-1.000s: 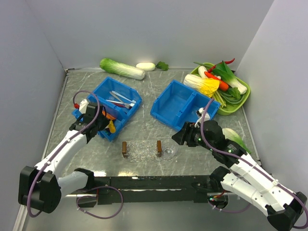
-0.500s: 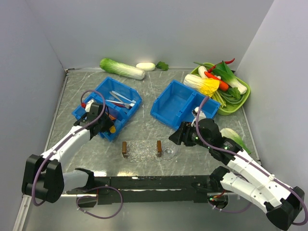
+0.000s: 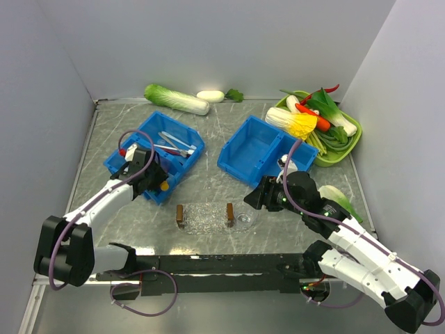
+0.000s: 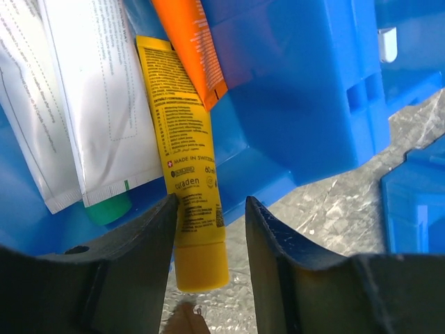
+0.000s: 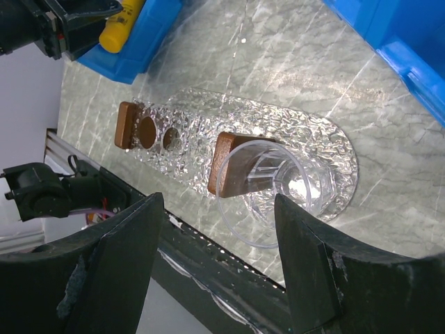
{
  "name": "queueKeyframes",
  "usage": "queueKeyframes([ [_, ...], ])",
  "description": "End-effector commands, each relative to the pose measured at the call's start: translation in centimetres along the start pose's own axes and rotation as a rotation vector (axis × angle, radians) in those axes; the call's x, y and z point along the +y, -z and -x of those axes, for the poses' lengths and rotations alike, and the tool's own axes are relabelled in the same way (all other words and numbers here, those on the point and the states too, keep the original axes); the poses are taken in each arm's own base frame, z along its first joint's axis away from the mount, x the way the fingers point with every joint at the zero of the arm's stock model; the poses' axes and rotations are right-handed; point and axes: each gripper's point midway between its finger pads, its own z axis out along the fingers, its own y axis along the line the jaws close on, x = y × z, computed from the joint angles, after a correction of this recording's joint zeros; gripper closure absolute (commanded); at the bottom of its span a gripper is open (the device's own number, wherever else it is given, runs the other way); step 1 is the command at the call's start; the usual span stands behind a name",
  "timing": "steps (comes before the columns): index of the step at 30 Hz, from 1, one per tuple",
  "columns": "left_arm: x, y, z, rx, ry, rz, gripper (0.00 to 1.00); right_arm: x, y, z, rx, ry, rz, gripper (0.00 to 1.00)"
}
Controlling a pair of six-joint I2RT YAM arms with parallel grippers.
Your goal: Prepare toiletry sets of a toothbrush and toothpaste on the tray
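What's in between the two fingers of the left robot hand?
A yellow tube lies between the open left gripper's fingers, sticking out over the blue bin's edge. The left wrist view shows it.

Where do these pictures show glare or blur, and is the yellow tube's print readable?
Left wrist: print on the yellow plastic tube is sharp and readable; the left gripper fingers near the lens are dark, with little detail. Right wrist: the clear bumpy oval tray throws bright glints. Top external: evenly lit, no motion blur.

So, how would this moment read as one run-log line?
left pincer: open, straddling yellow tube | right pincer: open near clear cup | tray: no toiletries yet
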Motion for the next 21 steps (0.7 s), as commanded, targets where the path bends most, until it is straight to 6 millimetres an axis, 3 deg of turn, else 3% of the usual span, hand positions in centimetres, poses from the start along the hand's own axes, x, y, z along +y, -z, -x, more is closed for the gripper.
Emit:
queueKeyframes([
  [1,2.3,-0.4,-0.4,-0.016,0.011,0.071,0.50,0.1,-0.1,0.6,-0.029,0.015,0.009,0.28],
  [7,3.0,-1.2,-1.6,0.038,0.030,0.069,0.53,0.0,0.0,0.5,-0.030,0.016,0.006,0.27],
  [15,3.1,-1.0,-2.0,0.048,0.032,0.054,0.68,-0.1,0.1,0.4,-0.032,0.015,0.001,0.27],
  [21,3.1,-0.6,-2.0,0.050,0.034,0.046,0.94,-0.2,0.2,0.5,-0.035,0.013,-0.002,0.27],
])
